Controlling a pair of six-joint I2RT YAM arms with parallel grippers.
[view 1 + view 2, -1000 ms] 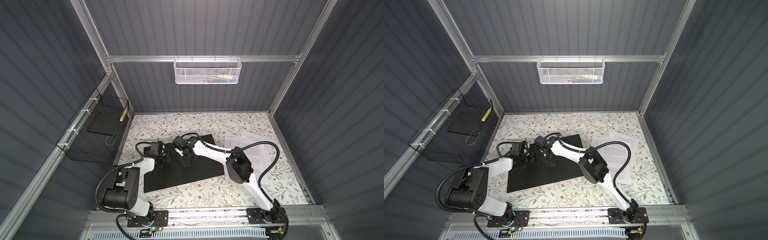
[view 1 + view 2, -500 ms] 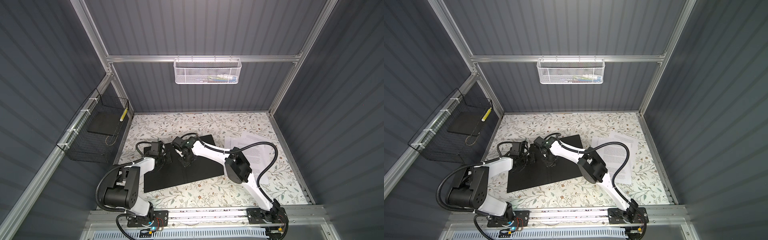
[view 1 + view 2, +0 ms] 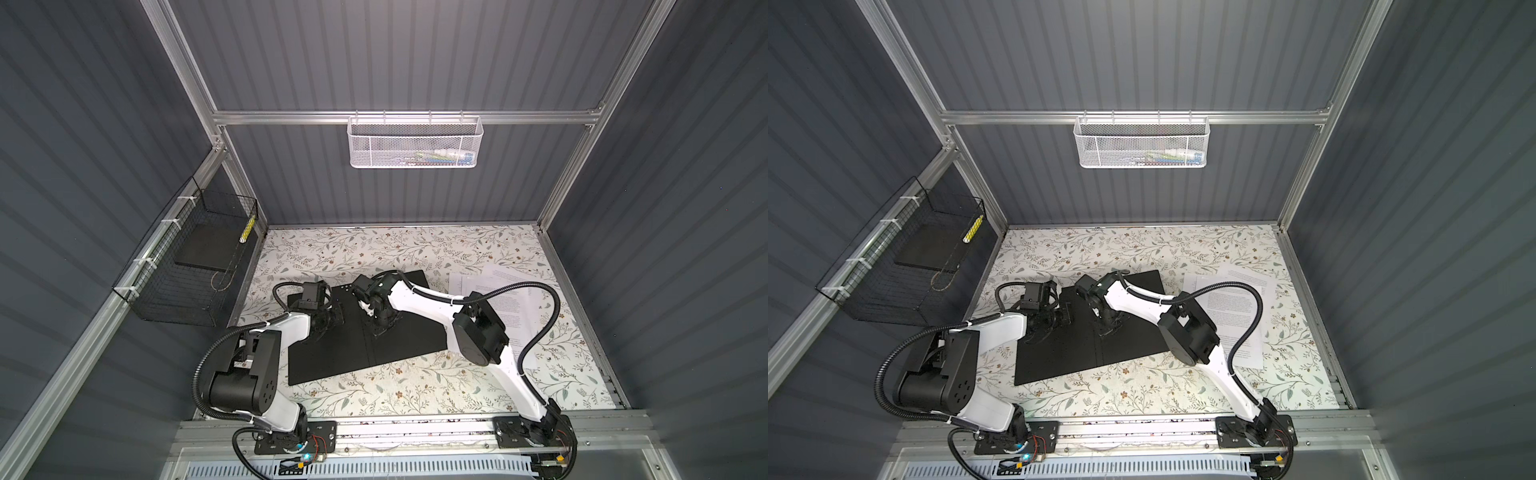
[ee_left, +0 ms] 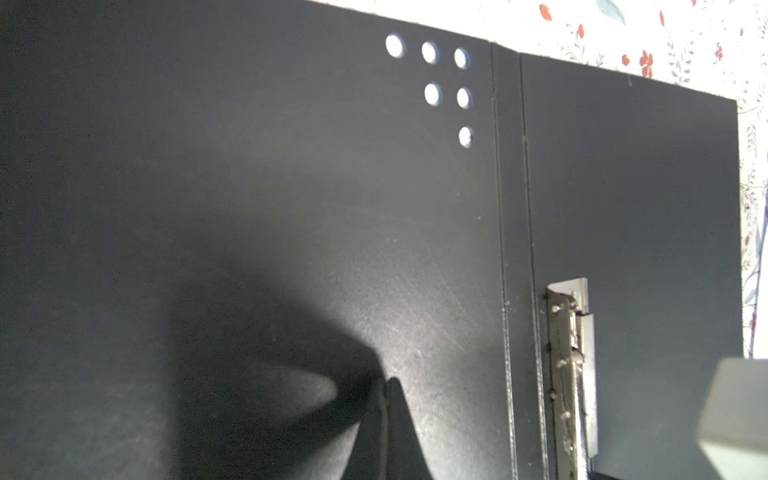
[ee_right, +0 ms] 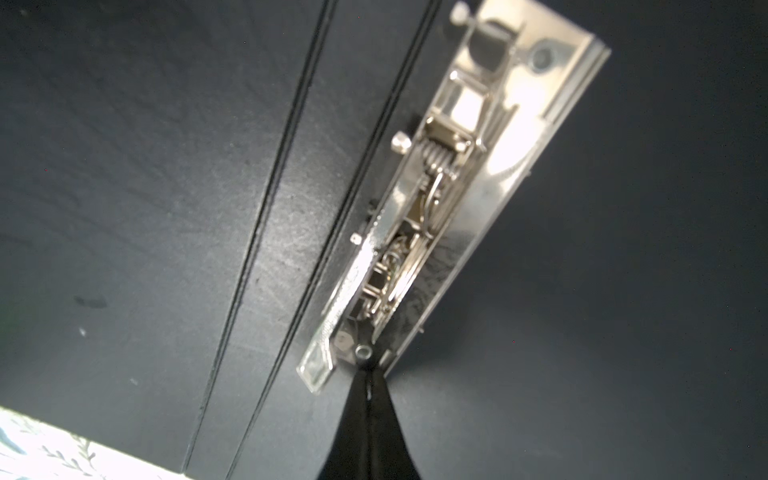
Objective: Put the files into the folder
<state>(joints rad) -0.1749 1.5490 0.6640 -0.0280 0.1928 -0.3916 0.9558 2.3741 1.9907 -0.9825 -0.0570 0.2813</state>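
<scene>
Black inside up: folder (image 3: pixel 332 357) lies open flat. Left gripper (image 4: pixel 386 392), jaws closed and empty, has its tip down on the folder's left leaf. Right gripper (image 5: pixel 368 386), closed and empty too, touches the end of the clip (image 5: pixel 419 224) beside the folder's spine. Files (image 3: pixel 511 309) lie right of the folder, outside it. Judged: opened; clip and loading left.

Both top views look steeply down on your whole table (image 3: pixel 374 249); both wrist cameras sit close over the folder (image 4: pixel 291 208), sharing its metal clip (image 5: pixel 436 208).
</scene>
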